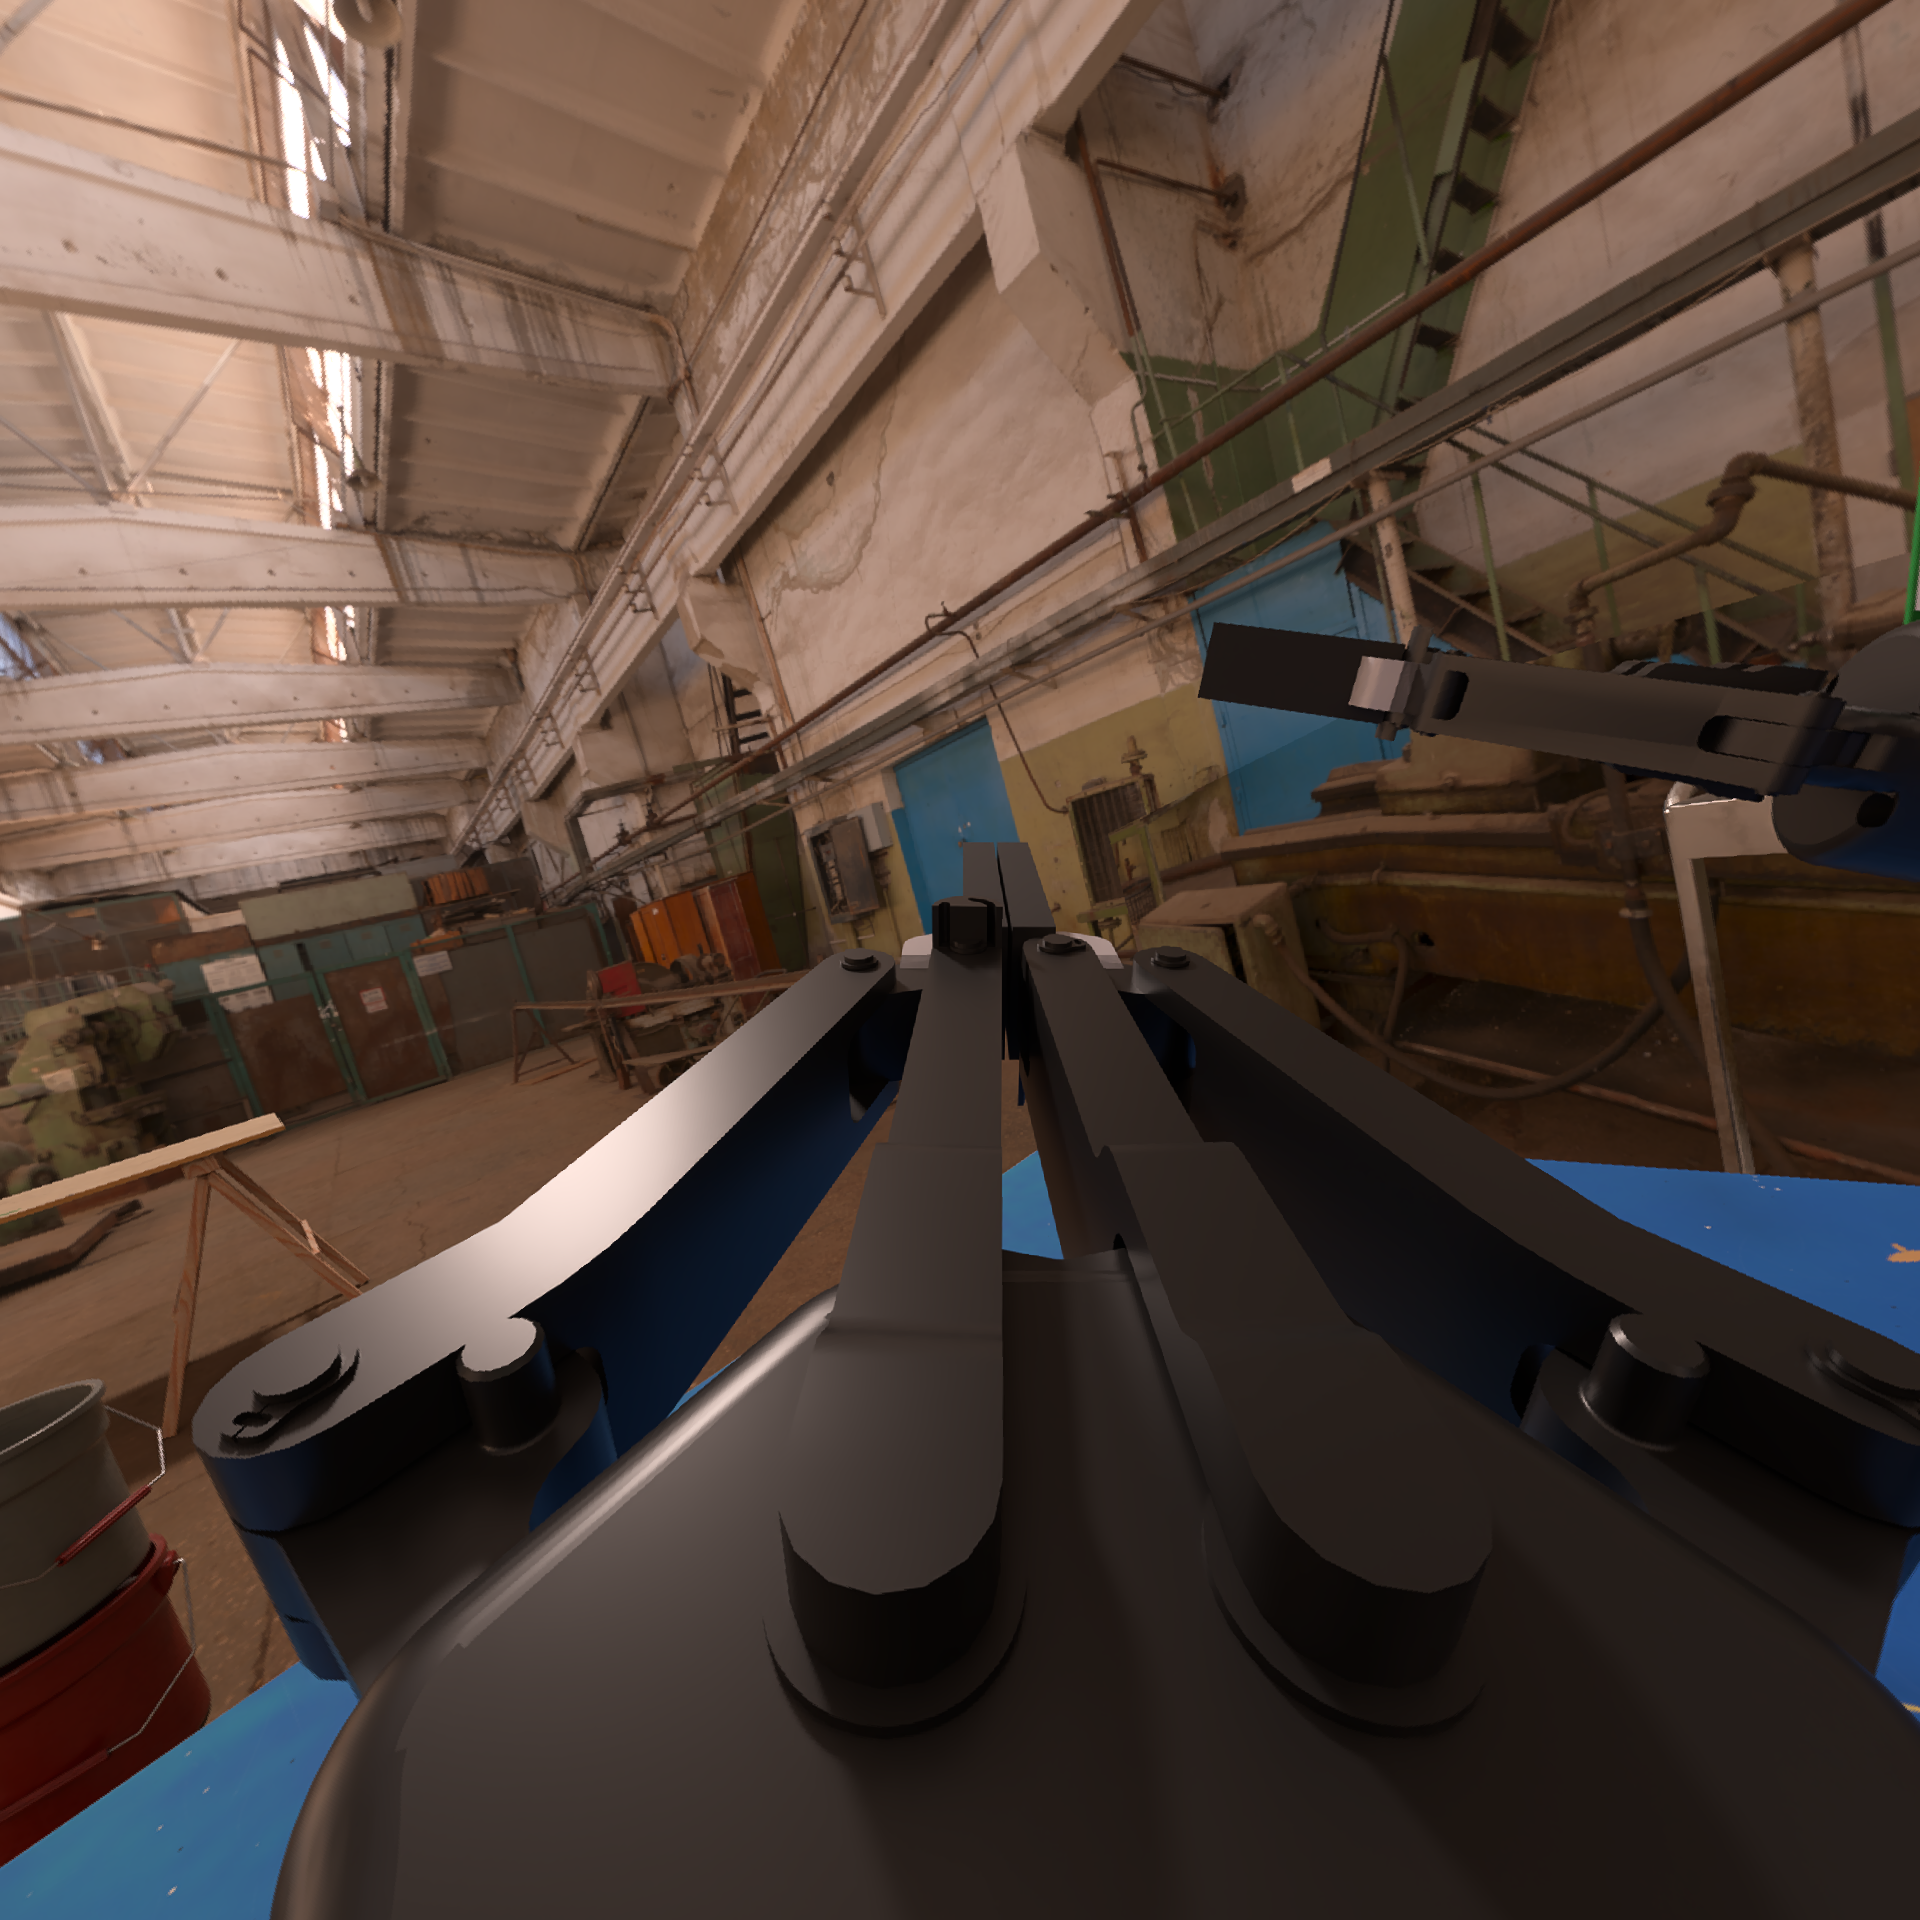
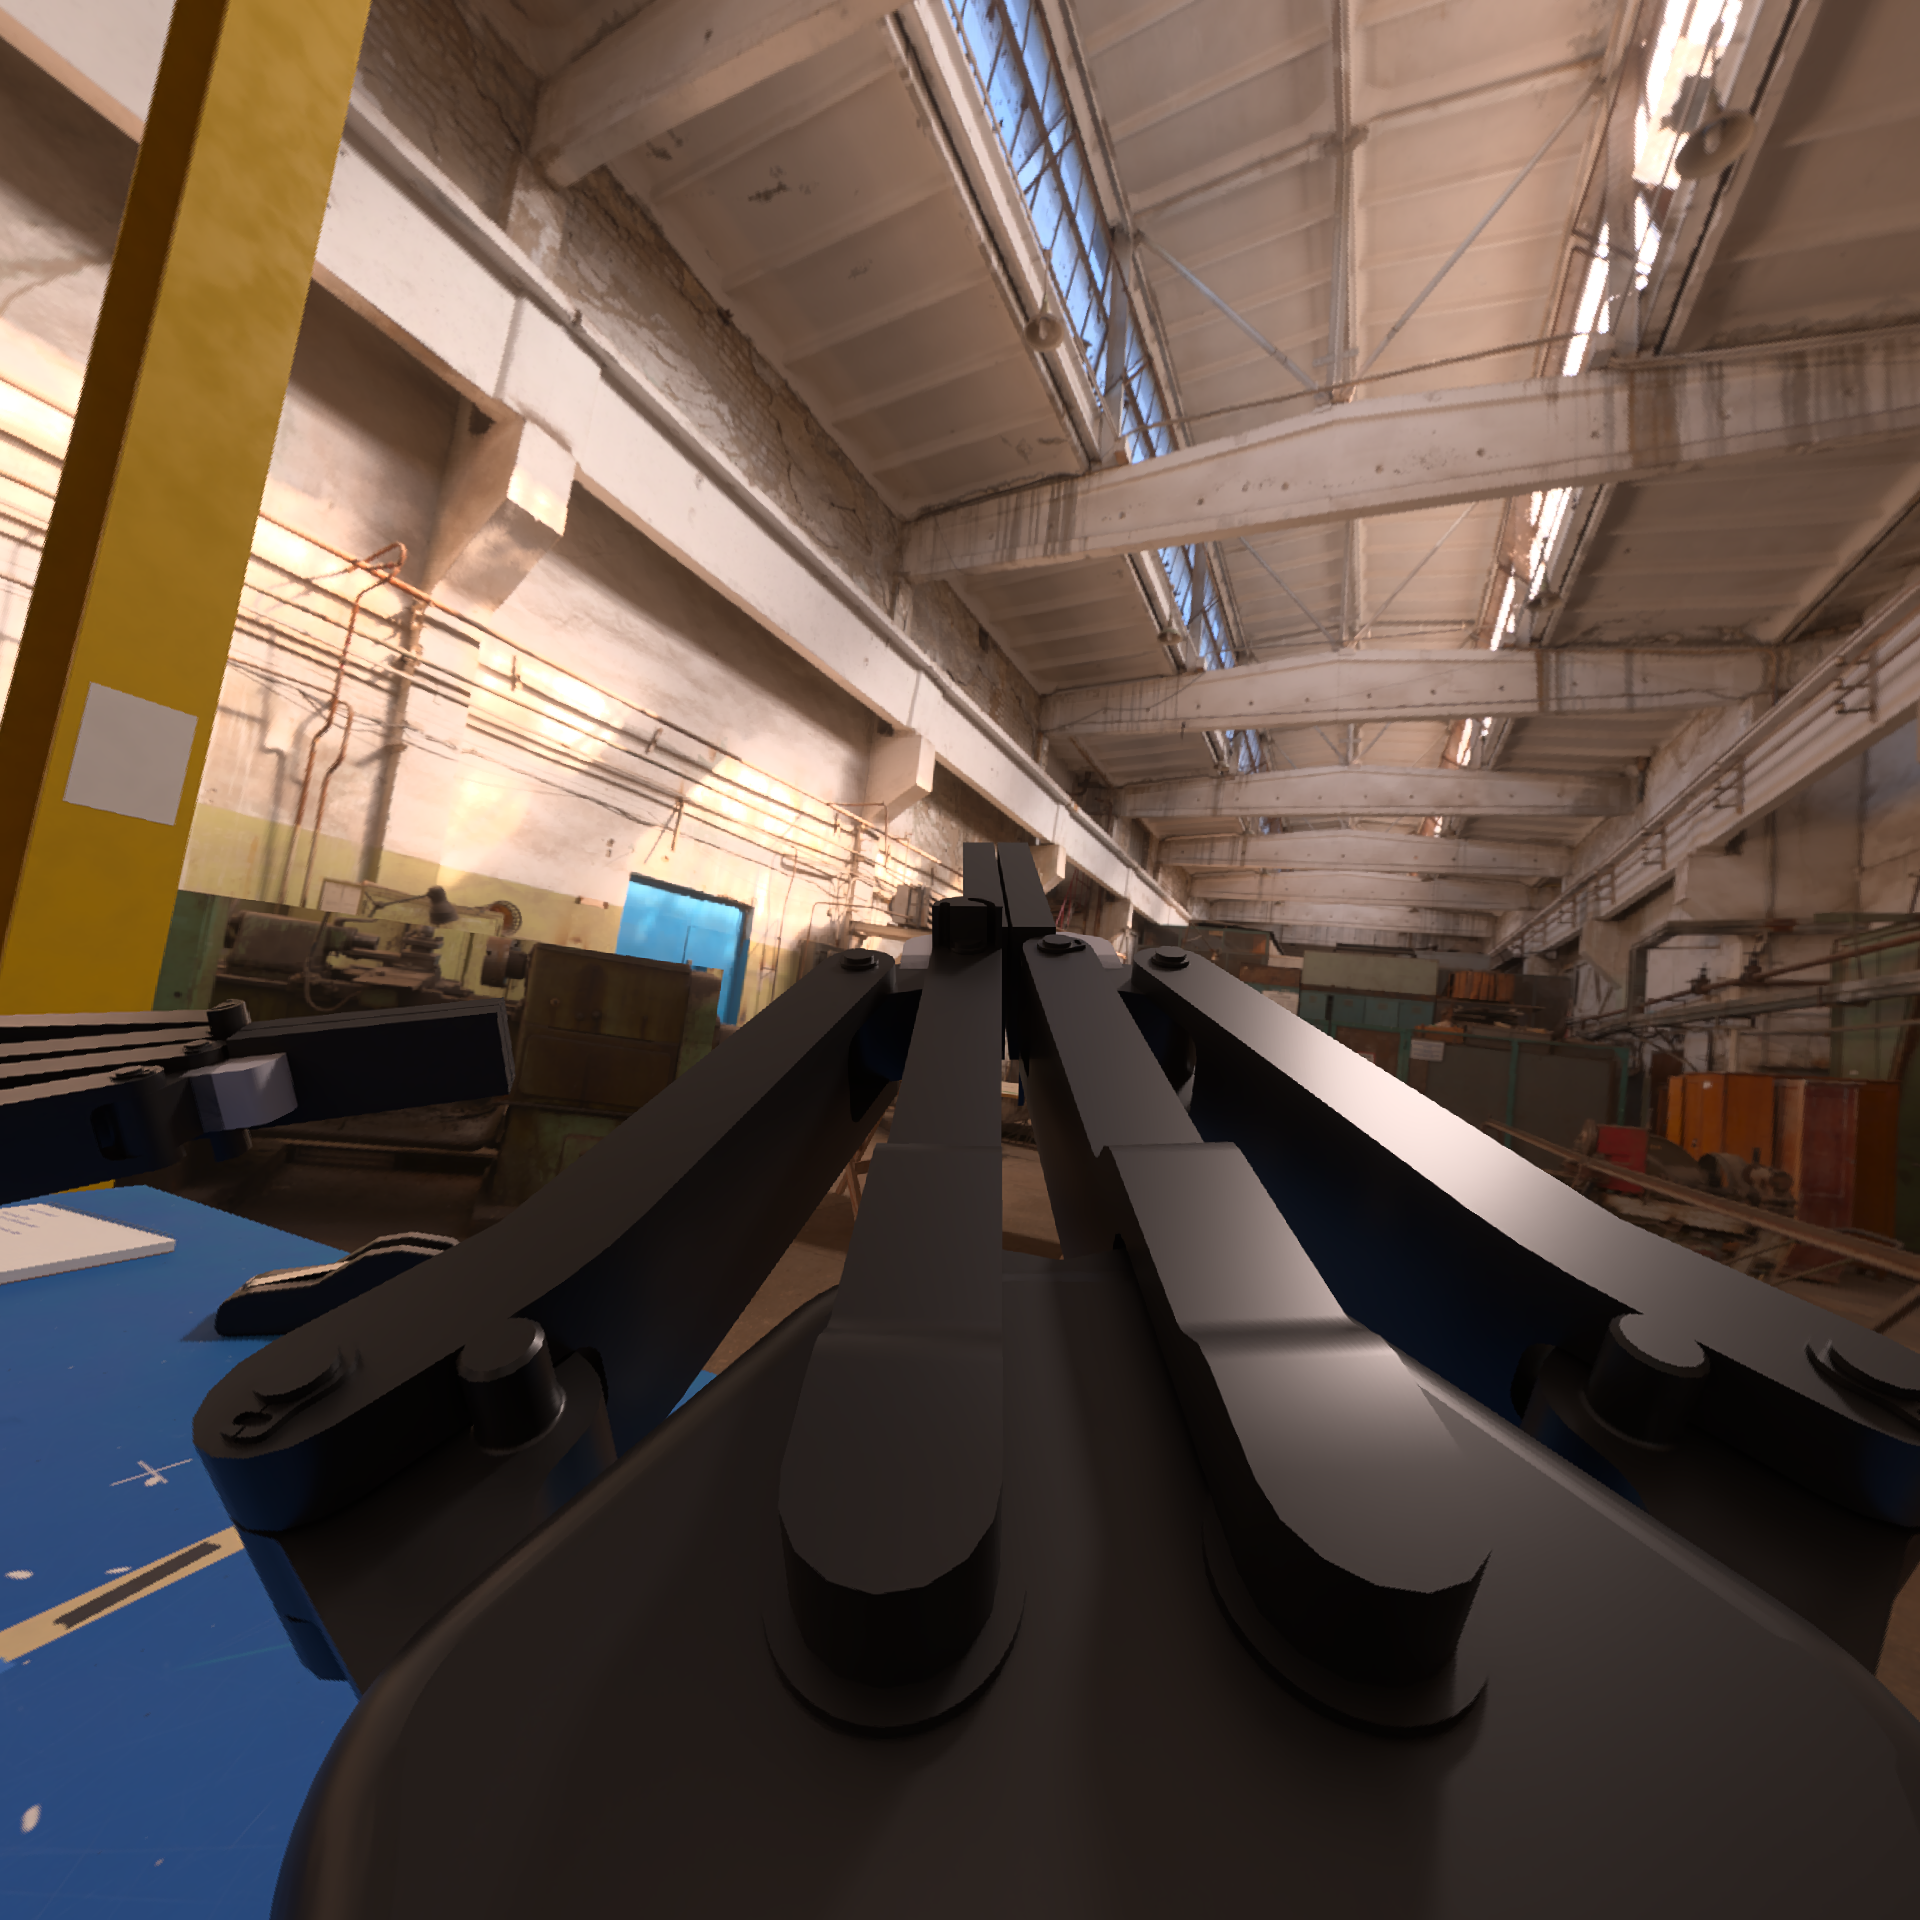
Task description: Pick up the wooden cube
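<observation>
Both grippers pressed closed above the blue worktop, wooden cube out of sight.

You see the blue worktop [image 2: 114,1714] spreading low beneath both wrists, and beside it a tall yellow post [image 2: 177,468] rising at its far edge. Your left gripper [image 1: 1000,868] has its fingers together with nothing between them; your right gripper [image 2: 1000,868] is the same, empty and pinched tight. On the worktop, a white pad [image 2: 73,1242] lies near the post, and a dark clip-like object [image 2: 332,1283] sits just beside it. The wooden cube appears in neither view, so you cannot place it.
</observation>
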### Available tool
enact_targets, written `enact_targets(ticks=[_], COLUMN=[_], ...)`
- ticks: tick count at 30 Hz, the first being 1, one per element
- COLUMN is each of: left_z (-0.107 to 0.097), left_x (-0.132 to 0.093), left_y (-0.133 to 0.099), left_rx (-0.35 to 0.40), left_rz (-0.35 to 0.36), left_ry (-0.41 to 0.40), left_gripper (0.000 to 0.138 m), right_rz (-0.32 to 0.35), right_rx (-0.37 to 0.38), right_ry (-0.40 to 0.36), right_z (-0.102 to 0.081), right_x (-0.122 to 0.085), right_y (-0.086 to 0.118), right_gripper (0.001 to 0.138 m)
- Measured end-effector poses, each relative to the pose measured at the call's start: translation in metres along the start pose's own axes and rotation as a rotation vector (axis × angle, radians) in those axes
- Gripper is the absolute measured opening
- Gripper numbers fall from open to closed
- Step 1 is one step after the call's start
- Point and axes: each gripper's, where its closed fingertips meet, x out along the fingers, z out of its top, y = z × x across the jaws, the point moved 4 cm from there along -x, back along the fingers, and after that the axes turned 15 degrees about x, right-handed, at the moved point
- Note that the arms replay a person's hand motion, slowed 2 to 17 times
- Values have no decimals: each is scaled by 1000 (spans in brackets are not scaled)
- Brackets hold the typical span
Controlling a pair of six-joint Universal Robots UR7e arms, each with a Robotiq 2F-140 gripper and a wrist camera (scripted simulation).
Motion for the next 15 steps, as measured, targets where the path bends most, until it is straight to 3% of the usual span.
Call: enact_targets(ticks=[15], left_z=[9], left_x=[8], left_y=[6], left_rx=[-10], left_rz=[8], left_ry=[-8], left_gripper=[1], right_rz=[-13], right_rx=[-5], right_ry=[-14], right_z=[8], right_x=[5], right_y=[1], right_gripper=[1])
